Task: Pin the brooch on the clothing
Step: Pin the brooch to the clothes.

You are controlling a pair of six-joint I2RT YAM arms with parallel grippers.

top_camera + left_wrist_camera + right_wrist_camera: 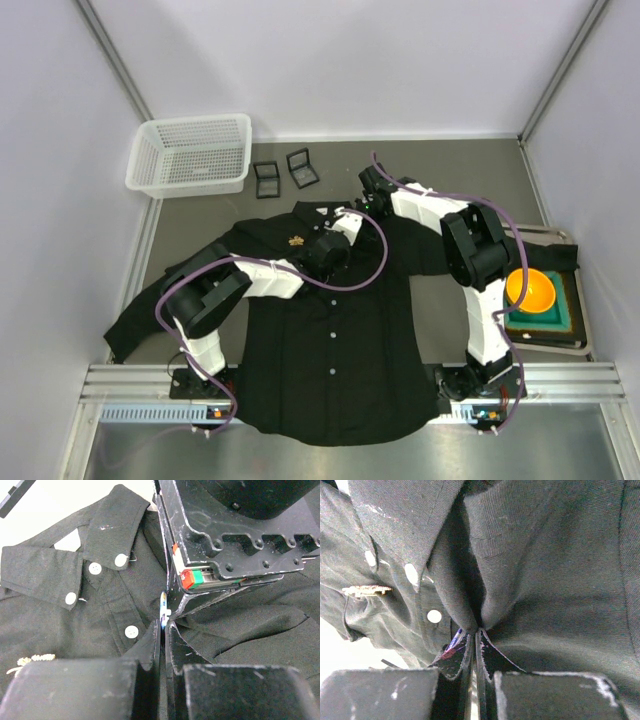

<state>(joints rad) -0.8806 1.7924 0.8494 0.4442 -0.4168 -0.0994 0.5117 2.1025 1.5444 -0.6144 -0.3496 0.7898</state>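
Left fingers (152, 641) are clenched on a small blue-and-white brooch and right fingers (462, 654) on a pinch of the black shirt (330, 350) below its collar, by the button row, and we see the gold brooch (296, 240) on the chest just beside them. We find the shirt spread front-up across the middle of the bench (450, 170), collar toward the far edge. Beyond it, two small black cases (285, 175) and a white basket (190, 155) sit near the far left corner; an orange bowl (531, 288) sits by the right edge.
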